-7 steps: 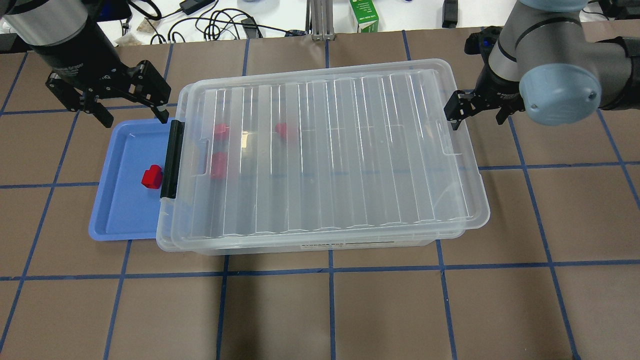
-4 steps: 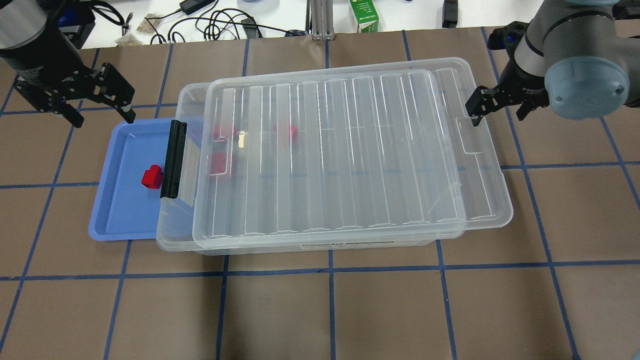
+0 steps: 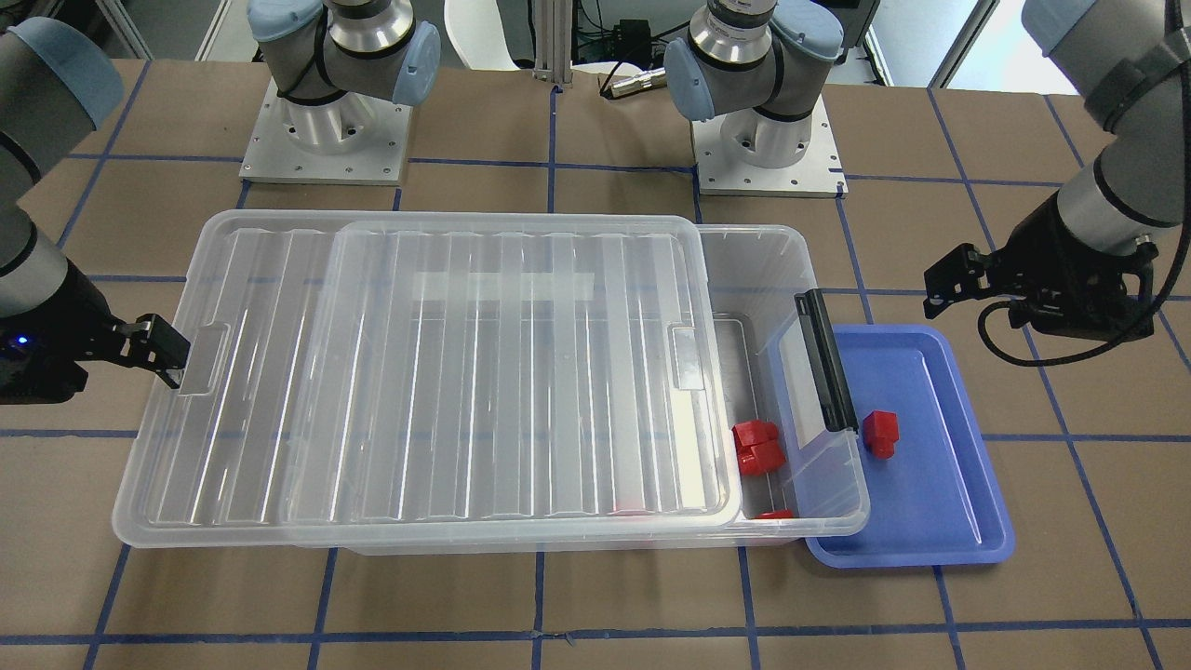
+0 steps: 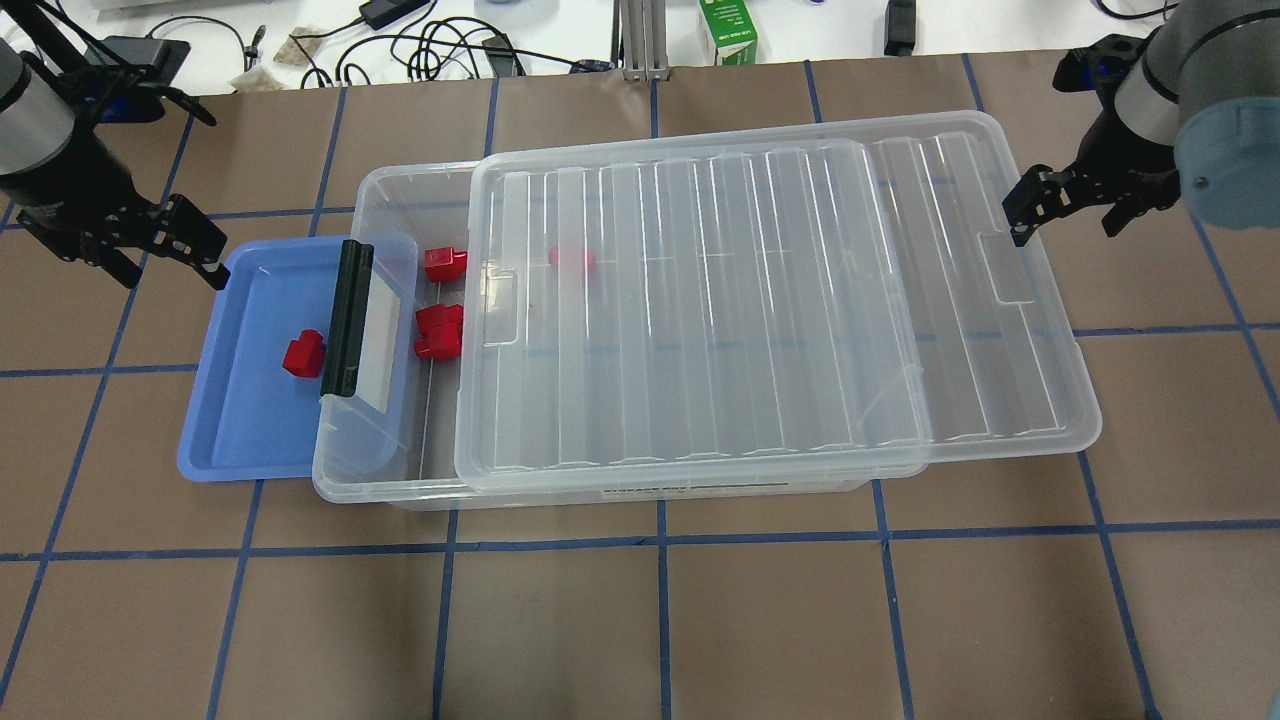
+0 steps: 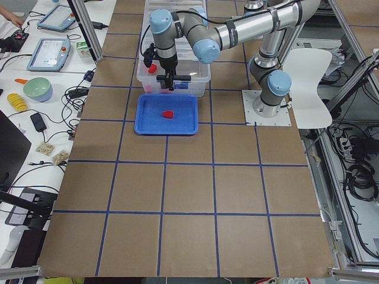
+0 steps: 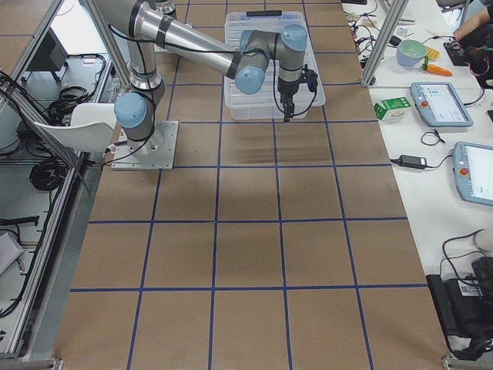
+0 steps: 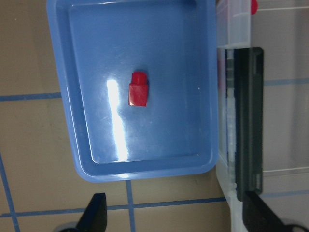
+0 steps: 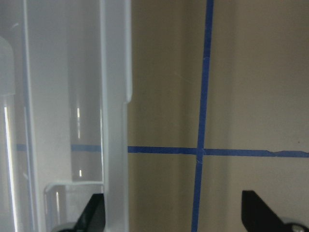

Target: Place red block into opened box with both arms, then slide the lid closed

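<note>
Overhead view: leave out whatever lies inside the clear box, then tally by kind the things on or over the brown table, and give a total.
box: 1
lid: 1
blue tray: 1
red block, in the tray: 1
grippers: 2 (left gripper, right gripper)
Total: 6

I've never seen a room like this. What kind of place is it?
Most likely a robotics lab: a left arm and a right arm bolted to a table marked with blue tape, with control tablets and cables beside it.
</note>
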You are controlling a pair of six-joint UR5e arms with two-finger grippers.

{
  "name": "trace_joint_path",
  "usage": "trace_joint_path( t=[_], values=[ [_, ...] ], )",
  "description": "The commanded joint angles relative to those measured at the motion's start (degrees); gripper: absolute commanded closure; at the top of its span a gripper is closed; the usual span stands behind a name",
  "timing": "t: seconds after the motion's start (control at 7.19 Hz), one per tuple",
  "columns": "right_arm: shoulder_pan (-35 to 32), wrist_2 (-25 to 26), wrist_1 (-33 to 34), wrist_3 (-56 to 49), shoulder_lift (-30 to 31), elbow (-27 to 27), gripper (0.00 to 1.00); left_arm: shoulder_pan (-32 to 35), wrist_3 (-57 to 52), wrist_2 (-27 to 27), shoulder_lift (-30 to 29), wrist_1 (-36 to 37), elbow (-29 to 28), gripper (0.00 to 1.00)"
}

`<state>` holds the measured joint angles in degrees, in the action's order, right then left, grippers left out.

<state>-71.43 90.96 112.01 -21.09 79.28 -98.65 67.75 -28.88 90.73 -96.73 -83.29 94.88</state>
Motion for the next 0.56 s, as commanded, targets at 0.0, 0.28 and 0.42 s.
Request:
trace_joint_path(
  t=[0.0,0.28,0.42],
  values=[
    [3.82,-0.08,-0.12,-2.1,0.09,0.21,0.0,-1.92,-4.6,0.06,-2.74,7.23,4.33,0.0],
    [5.93,0.01,-0.03,-3.77,0.18,0.21,0.0,-1.92,-4.26,-0.38,-6.87,15.21,8.45,0.0],
    [6.56,0.01,0.05,-4.65,0.18,0.12,0.0,-1.92,-4.35,-0.29,-8.2,18.4,10.56,0.0]
  ],
)
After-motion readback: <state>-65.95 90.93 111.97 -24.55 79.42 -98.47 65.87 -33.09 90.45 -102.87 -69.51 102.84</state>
